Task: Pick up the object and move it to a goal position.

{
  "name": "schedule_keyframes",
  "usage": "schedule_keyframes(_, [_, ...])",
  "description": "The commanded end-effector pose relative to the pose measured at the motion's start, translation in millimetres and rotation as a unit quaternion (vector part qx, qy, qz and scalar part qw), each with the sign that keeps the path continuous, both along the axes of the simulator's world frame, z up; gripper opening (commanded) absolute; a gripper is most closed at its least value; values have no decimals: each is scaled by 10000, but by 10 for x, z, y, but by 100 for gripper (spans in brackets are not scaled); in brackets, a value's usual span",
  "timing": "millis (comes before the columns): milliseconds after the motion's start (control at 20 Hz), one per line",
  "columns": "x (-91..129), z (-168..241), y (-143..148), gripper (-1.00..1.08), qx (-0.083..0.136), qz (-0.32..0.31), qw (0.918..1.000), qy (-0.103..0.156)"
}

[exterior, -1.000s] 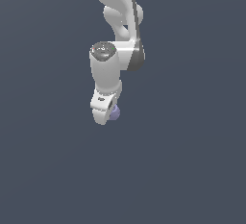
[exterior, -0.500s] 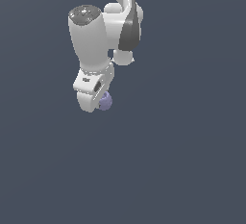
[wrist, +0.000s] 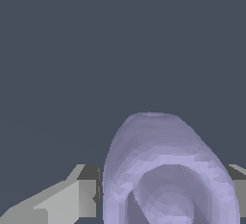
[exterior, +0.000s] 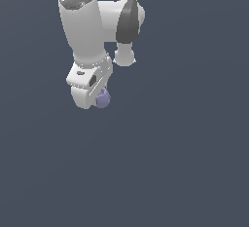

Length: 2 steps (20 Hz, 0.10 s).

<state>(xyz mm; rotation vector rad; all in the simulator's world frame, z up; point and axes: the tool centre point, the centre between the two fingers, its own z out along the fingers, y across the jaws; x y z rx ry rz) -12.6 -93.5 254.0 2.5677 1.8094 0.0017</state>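
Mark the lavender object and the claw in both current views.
lavender object point(exterior: 103, 98), exterior view, its exposed rounded side
lavender object point(wrist: 163, 170), wrist view, rim above the dimple
claw point(exterior: 95, 99), exterior view, between its fingertips

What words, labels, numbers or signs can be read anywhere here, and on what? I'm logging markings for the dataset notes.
None: no readable text in either view.
The white claw and arm casing are plain, with only a speckled grey cap on top.
The lavender object held in the claw shows a ring-shaped dimple in the wrist view, no lettering.
The background is bare dark grey.
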Motion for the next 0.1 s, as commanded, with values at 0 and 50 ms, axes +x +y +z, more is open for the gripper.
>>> schedule_keyframes(0, [4, -13, 3, -100, -1, 1, 10000, 5])
schedule_keyframes(50, [4, -16, 4, -100, -1, 1, 10000, 5])
